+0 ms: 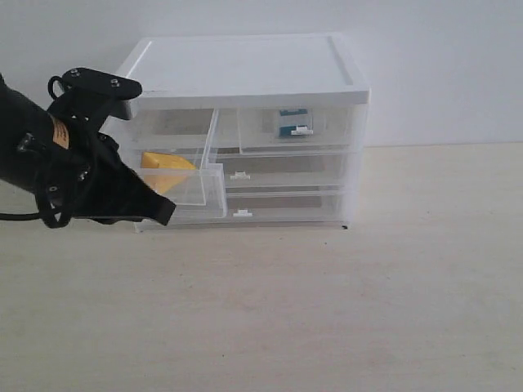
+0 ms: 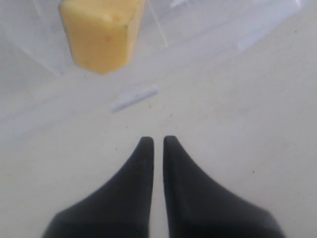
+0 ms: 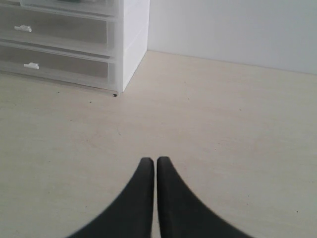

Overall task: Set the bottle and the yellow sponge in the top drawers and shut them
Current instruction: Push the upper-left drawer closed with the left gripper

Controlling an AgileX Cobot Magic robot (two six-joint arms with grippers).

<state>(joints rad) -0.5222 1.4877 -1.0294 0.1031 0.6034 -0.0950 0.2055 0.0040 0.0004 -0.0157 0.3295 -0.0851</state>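
The yellow sponge lies inside the left top drawer, which is pulled out of the white-topped cabinet. In the left wrist view the yellow sponge shows behind the clear drawer front, with its white clip handle just beyond my fingertips. My left gripper is shut and empty, low in front of that drawer. The bottle sits in the right top drawer, which is pushed in. My right gripper is shut and empty over bare table, out of the exterior view.
Two full-width clear drawers sit pushed in below the top ones, their handles also showing in the right wrist view. The cabinet's right corner stands near the white back wall. Pale table spreads in front.
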